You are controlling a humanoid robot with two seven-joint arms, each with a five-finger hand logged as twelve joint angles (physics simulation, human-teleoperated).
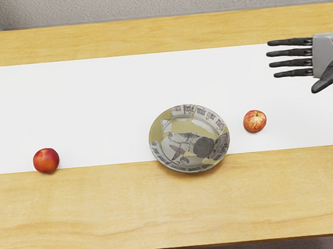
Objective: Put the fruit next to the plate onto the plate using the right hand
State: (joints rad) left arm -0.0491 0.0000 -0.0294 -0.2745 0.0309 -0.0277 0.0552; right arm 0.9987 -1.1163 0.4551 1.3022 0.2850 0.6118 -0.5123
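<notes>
Lying on the white strip (95, 107) of the table (162, 206), the apple (255, 121) with red and yellow skin sits just beside the right rim of the plate (155, 143) and does not touch it. I think this is the fruit the task means, because it is the near one. The plate is a shallow dish with a grey and olive pattern, and nothing lies in it.

The right hand (318, 59) hangs at the right edge of the view, above and to the right of the apple and well apart from it. Its four fingers are stretched straight toward the left and a little spread, the thumb points down, and it holds nothing. So the work seems to be at its very first step: the reach to the apple is not yet made and there is no grasp.

For the next move, the hand must come down toward the apple with the fingers wide. It should then close around the apple from above or from the right side, so that it does not push it against the plate rim. An apple is round and may roll away. After that, only a short lift over the rim is needed.

Far at the left of the strip lies another red fruit (46, 160), well apart from the plate; I judge it should be left alone. The left arm does not show.
</notes>
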